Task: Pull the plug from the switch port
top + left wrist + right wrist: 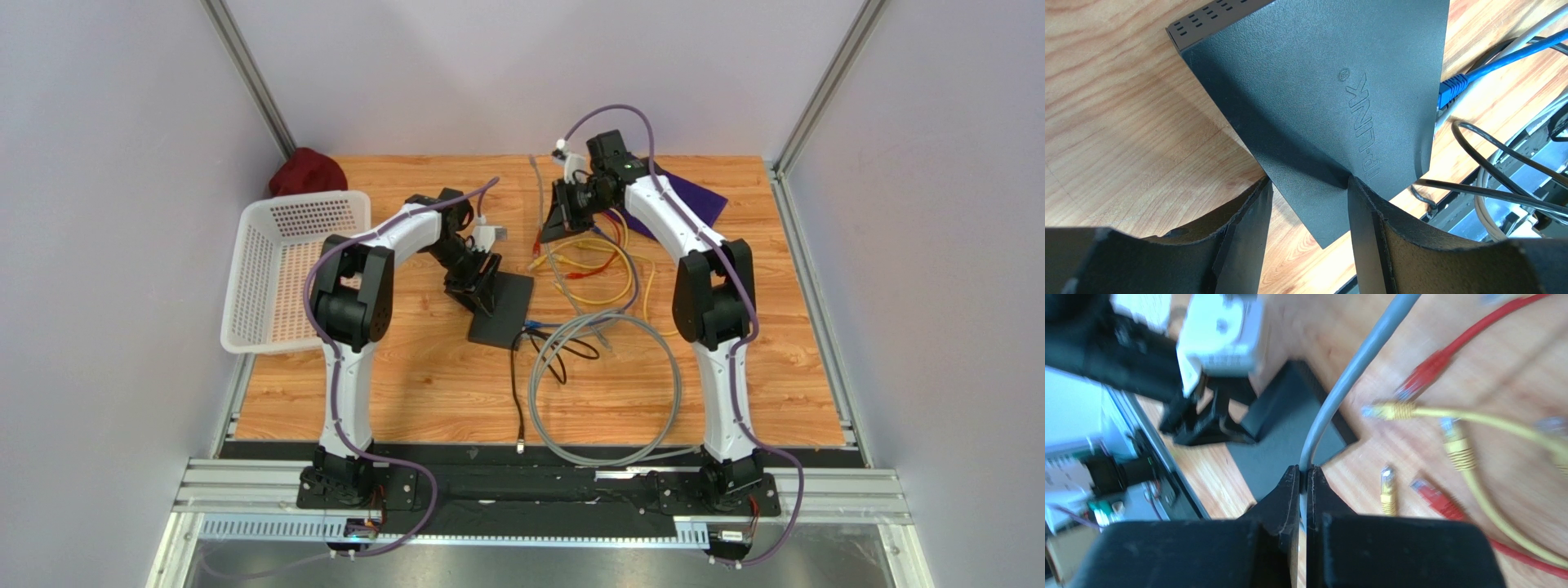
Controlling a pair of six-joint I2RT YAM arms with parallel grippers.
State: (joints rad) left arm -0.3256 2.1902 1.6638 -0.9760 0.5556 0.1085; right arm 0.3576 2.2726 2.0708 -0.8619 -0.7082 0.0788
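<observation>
The black switch (503, 309) lies flat on the wooden table, and the left wrist view shows its top (1321, 92). My left gripper (472, 279) (1308, 180) is open astride the switch's near corner, with its fingertips (1361, 202) resting against it. A blue plug (1451, 90) (530, 325) sits at the switch's side edge. My right gripper (567, 221) (1306, 474) is farther back, away from the switch. It is shut on a thin grey cable (1333, 398) that runs up out of its jaws.
Loose yellow and red patch cables (591, 263) (1438, 416) lie beside the right gripper. A big grey cable loop (607, 386) and a black lead (520, 398) lie in front of the switch. A white mesh basket (294, 263) stands at the left edge, and red (307, 172) and purple (687, 190) cloths lie at the back.
</observation>
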